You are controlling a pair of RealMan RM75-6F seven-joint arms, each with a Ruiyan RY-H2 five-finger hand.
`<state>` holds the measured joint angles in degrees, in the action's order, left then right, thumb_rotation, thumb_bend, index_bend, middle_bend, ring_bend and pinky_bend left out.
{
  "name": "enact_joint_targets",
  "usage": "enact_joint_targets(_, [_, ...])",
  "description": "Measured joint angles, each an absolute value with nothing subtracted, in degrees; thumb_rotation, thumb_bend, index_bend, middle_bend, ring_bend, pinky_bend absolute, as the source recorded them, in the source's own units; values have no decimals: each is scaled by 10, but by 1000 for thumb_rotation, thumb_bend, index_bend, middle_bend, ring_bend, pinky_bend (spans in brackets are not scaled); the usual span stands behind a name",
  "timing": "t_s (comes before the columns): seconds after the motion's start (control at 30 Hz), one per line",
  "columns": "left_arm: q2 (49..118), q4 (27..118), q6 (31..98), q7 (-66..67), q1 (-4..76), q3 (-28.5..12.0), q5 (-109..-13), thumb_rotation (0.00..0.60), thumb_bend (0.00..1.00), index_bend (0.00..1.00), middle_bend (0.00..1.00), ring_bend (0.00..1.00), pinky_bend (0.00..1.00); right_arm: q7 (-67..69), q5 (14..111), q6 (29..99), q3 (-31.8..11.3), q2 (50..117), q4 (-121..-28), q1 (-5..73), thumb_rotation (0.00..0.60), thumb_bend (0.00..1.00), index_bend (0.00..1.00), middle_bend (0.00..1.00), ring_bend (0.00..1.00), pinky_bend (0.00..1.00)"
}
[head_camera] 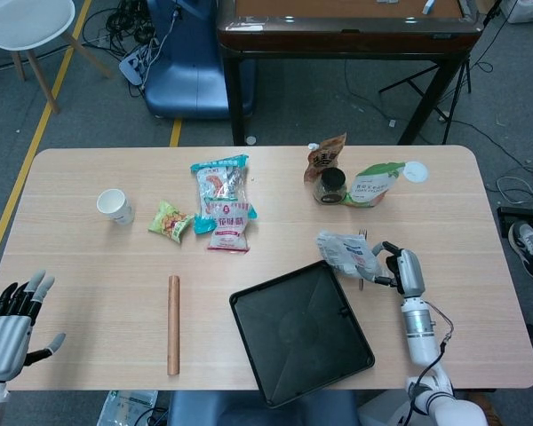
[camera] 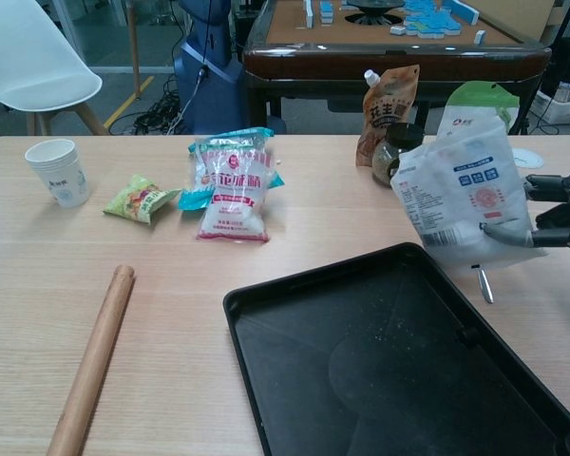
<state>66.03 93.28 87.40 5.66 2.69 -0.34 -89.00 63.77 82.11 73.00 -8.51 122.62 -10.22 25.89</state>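
Observation:
My right hand (head_camera: 401, 271) (camera: 556, 211) pinches a white packet with blue print (head_camera: 348, 254) (camera: 461, 202) and holds it in the air, just over the far right corner of the black tray (head_camera: 289, 351) (camera: 361, 380). The packet hangs tilted and hides part of a fork (camera: 482, 284) lying on the table behind it. My left hand (head_camera: 11, 330) hovers at the table's near left corner with its fingers spread and nothing in them; it shows only in the head view.
A wooden rolling pin (head_camera: 173, 324) (camera: 90, 364) lies left of the tray. Farther back are a paper cup (head_camera: 115, 206), a green snack bag (head_camera: 170, 221), two stacked snack packets (head_camera: 224, 204), a brown pouch (head_camera: 325, 156), a jar (head_camera: 330, 185) and a green pouch (head_camera: 373, 184).

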Motion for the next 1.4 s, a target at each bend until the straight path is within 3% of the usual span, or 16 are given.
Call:
enact_joint_targets(0.27, [662,930,873,52,28,-2,-893,600,199,66,30,87,28,623,831,729,-69,1223,-101,233,600,405,982,1000,995,1000])
enact_joint_targets(0.4, [663,928,873,49,28,-2,-893,600,199,65,30,87,28,615,838,724,-61,1218,-109,222,600,389,946,978,905,964])
enact_joint_targets(0.77, [663,927,873,47,28,-1,-892,600,198,65,30,87,28,612,838,730,-59,1205,-139,208,600,73,713,745,702,802])
enact_joint_targets(1.03, [664,927,870,46,29,-1,-893,600,198,65,30,87,28,600,857,739,-38,1182,-171,197,600,0,487,523,511,618])
enact_joint_targets(1.23, [664,926,871,44,29,0,-894,600,199,65,30,87,27,584,872,738,-21,1159,-201,190,600,0,177,299,284,386])
enact_joint_targets(1.4, [664,925,871,41,29,0,-893,600,199,65,30,87,28,571,881,745,-12,1137,-235,184,600,0,27,173,191,302])
